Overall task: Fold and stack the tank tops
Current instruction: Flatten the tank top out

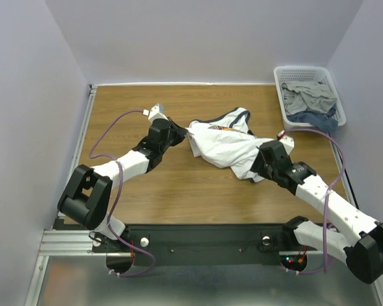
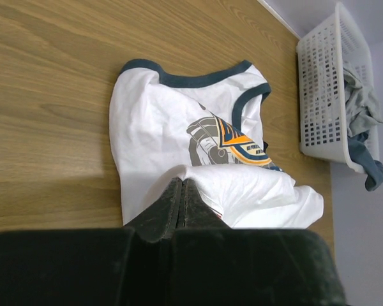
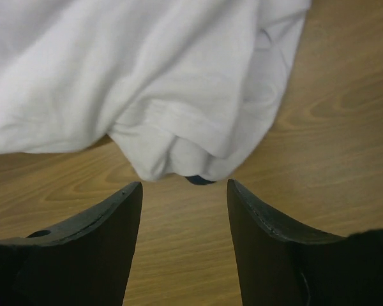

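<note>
Fabric of the white tank top [image 1: 223,146] lay crumpled at the middle of the wooden table [image 1: 147,191], navy-trimmed neck toward the far side, its orange-and-navy print partly folded under. I saw the left gripper [image 2: 180,185] pinched tight on the shirt's left edge, jaws pressed together. The right gripper [image 3: 185,191] stood with jaws wide apart, holding nothing, just short of the bunched hem at the near right. A white basket [image 1: 287,95] of grey and blue clothes [image 1: 309,95] sat at the far right corner.
</note>
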Robot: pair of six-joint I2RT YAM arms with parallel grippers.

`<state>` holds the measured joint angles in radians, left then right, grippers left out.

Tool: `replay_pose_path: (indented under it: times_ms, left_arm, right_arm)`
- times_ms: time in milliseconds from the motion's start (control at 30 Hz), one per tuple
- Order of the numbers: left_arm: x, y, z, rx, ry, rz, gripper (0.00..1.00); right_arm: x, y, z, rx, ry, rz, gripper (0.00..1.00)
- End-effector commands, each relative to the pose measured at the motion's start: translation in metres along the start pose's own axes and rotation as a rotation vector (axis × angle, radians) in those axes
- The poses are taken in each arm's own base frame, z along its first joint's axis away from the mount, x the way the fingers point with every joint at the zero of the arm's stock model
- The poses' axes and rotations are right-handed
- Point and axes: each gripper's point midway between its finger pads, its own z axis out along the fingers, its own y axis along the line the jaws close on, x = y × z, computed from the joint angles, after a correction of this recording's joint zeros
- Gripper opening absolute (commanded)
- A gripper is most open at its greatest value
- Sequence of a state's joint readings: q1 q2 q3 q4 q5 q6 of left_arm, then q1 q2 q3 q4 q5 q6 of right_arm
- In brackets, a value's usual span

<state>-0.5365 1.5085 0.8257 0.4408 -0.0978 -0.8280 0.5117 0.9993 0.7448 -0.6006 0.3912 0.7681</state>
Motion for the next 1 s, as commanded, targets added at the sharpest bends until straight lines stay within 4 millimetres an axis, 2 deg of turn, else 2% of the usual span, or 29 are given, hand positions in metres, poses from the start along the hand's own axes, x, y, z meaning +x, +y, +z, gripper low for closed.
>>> replay_pose_path:
  times_ms: [0, 67, 233, 333, 433, 667, 733, 767, 800, 867, 900, 933, 967]
  left_arm:
    - [-0.021, 0.000, -0.015, -0.006, -0.031, -0.001, 0.00]
    - [-0.026, -0.001, -0.020, -0.002, -0.039, 0.006, 0.00]
    - [-0.033, -0.002, -0.029, 0.002, -0.038, 0.003, 0.00]
    - [-0.031, -0.005, -0.031, 0.020, -0.029, -0.005, 0.00]
    - [-0.032, -0.006, -0.032, 0.021, -0.030, -0.003, 0.00]
    - [-0.035, -0.007, -0.037, 0.018, -0.033, 0.000, 0.00]
    - [-0.037, -0.009, -0.039, 0.017, -0.035, 0.002, 0.00]
    - [-0.040, -0.011, -0.041, 0.022, -0.041, 0.004, 0.00]
    - [-0.042, -0.013, -0.042, 0.024, -0.043, 0.011, 0.00]
    - [-0.051, -0.022, -0.048, 0.035, -0.056, 0.020, 0.00]
    - [-0.053, -0.022, -0.049, 0.028, -0.054, 0.028, 0.00]
    - [-0.057, -0.026, -0.052, 0.033, -0.061, 0.033, 0.00]
    - [-0.070, -0.037, -0.057, 0.054, -0.086, 0.033, 0.00]
  right_arm:
    - [0.010, -0.017, 0.004, 0.060, -0.013, 0.095, 0.61]
    - [0.017, -0.024, 0.008, 0.082, -0.006, 0.101, 0.61]
    - [0.015, -0.031, 0.013, 0.125, -0.038, 0.120, 0.61]
    - [0.012, -0.022, 0.017, 0.096, -0.042, 0.121, 0.61]
    - [0.005, -0.003, 0.024, 0.036, -0.052, 0.134, 0.61]
    - [0.019, 0.008, 0.052, 0.027, -0.012, 0.111, 0.60]
    - [0.015, 0.004, 0.056, 0.057, -0.037, 0.103, 0.53]
    - [0.011, 0.004, 0.056, 0.063, -0.050, 0.100, 0.39]
    - [0.001, 0.008, 0.052, 0.054, -0.079, 0.105, 0.29]
    - [-0.024, 0.013, 0.041, 0.038, -0.151, 0.091, 0.13]
    - [-0.057, 0.024, 0.026, 0.007, -0.221, 0.093, 0.00]
    - [-0.070, 0.024, 0.018, 0.012, -0.241, 0.089, 0.00]
    - [-0.086, 0.024, 0.011, 0.017, -0.272, 0.094, 0.00]
